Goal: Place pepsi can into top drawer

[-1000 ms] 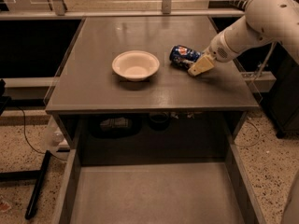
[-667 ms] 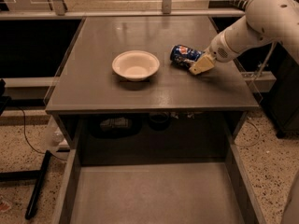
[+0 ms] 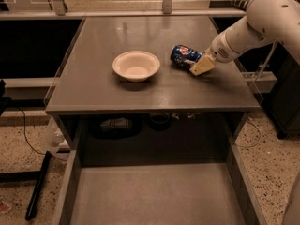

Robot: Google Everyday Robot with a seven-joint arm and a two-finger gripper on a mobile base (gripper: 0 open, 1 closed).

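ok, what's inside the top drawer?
A few dark and silvery things show in the top drawer; its back runs under the cabinet top, in shadow. The pepsi can lies on that top, gripper at it.

No actual lettering readable anywhere, tbh. The only branding is the round red-white-blue logo on the small dark blue metal soda can (image 3: 184, 55), which is tipped over on the flat grey cabinet top (image 3: 93, 86), right at the gripper (image 3: 200, 66).

Grey cabinet top (image 3: 93, 86) carries white bowl (image 3: 136, 65) and pepsi can (image 3: 185, 55), tool (image 3: 200, 64) at the can
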